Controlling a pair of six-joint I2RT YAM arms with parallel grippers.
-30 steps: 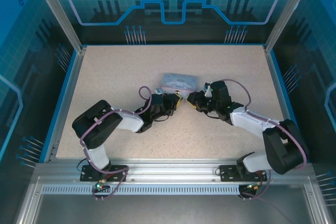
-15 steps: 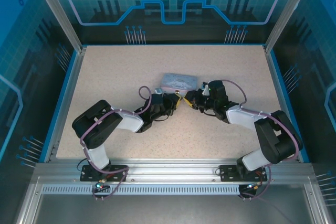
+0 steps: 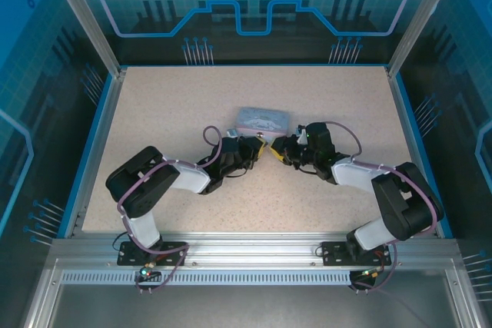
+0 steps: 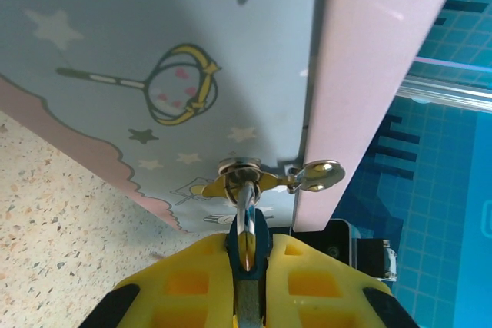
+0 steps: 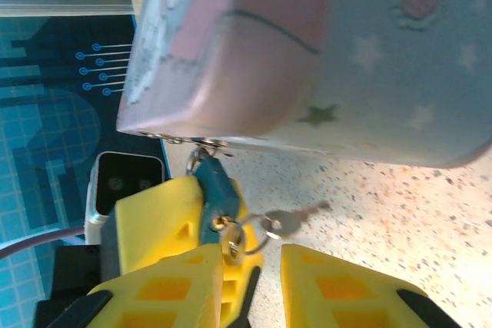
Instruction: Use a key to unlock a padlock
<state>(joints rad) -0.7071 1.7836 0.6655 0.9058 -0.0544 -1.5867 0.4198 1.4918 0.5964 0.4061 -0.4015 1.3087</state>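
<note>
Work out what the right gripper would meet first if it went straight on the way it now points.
Most likely the small key, hanging by the padlock just beyond the right gripper's open jaws. The cartoon tin sits behind it. Depth is unclear in the wrist view.

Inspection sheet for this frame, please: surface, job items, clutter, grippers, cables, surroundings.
Surface: speckled beige table.
Job's things: padlock hooked through the tin's clasp; key hanging on a ring beside it.
Clutter: cartoon-printed tin, mid-table.
Grippers: left gripper shut on the padlock; right gripper open, close to the key.
Cables: purple cables looped along both arms.
Surroundings: blue patterned walls, aluminium frame at the near edge.
</note>
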